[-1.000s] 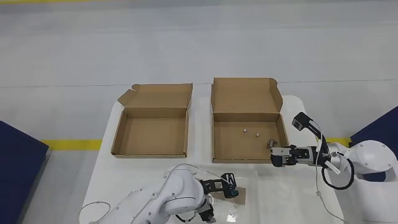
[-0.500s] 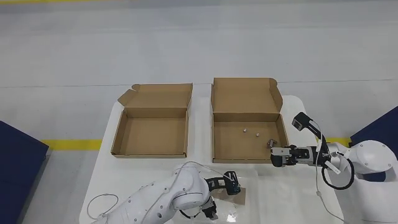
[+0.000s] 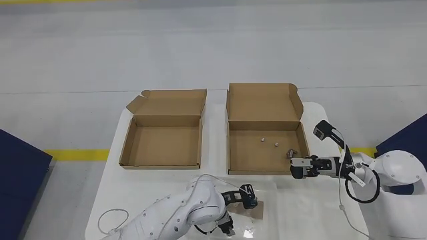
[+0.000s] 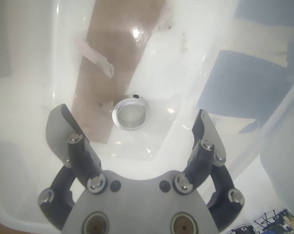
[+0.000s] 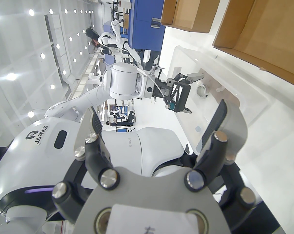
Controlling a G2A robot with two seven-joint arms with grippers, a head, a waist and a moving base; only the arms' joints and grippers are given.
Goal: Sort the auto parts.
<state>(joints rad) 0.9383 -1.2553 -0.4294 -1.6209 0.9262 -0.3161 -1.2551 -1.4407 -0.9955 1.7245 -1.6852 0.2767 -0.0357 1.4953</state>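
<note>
Over the last second the left arm's white links have shifted a little right and toward the near edge of the table, though the left gripper has barely shifted, and the right arm has held its place. That left gripper hangs over a clear plastic bin at the table's near edge, fingers spread wide with nothing between them. A metal ring sits on the bin's floor in line with the gap, touching neither finger. Just past it a small clear plastic part lies across a brown cardboard strip; whether that strip is in the bin or under it I cannot tell. Farther off to the right, the right gripper hovers at the near right corner of the right box, its fingers likewise apart and empty. A white sticker on its wrist plate carries dark print, cut off at the edge and unreadable. Three small parts lie inside the right box, one of them close to that gripper. The left box stands open just beside it. A blue cabinet stands left of the table, and a yellow floor line runs beyond.
</note>
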